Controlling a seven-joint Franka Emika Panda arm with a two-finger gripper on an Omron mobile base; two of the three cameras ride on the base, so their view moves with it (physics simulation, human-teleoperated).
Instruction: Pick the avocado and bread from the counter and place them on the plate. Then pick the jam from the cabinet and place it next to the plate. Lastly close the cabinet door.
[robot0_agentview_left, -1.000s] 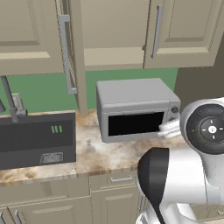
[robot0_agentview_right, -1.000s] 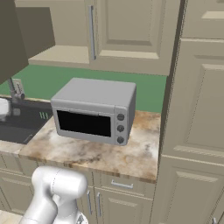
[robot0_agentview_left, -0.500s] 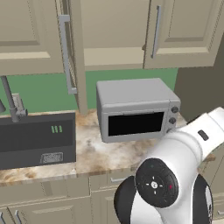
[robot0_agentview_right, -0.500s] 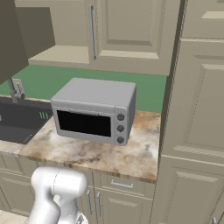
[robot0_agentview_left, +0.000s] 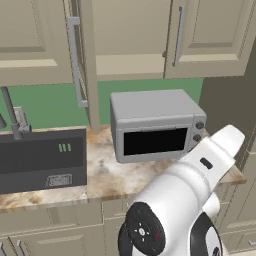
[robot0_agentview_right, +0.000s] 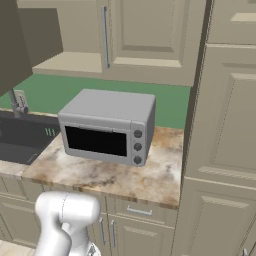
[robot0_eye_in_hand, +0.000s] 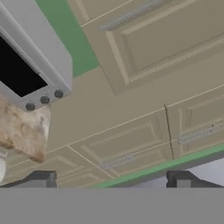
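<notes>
Cabinet door (robot0_agentview_left: 80, 60), a tall beige panel with a long vertical silver bar handle, is standing swung out edge-on toward the left base camera, exposing the cabinet (robot0_agentview_left: 131, 47) interior with its plain flat beige shelf. In the right base view the same opening is showing the shelf (robot0_agentview_right: 70, 62) beside a shut panelled door with a vertical handle. No avocado, bread, plate or jam can be made out in these views.

Counter (robot0_agentview_left: 102, 172), a beige-and-brown marbled stone top, is carrying a boxy grey microwave (robot0_agentview_left: 155, 125) with a black glass front and three round knobs. A dark rectangular sink (robot0_agentview_left: 42, 160) is sitting recessed to the left, with a grey faucet (robot0_agentview_left: 12, 117) rising behind it against the green backsplash. Beige drawer fronts with silver bar handles are running below the stone edge (robot0_agentview_right: 135, 197).

Gripper (robot0_eye_in_hand: 111, 180) is showing two small dark squared fingertips (robot0_eye_in_hand: 41, 178), spread well apart with nothing between them. The hand view is rolled, looking at the microwave corner, a wedge of marbled stone and tall beige panelled fronts.
</notes>
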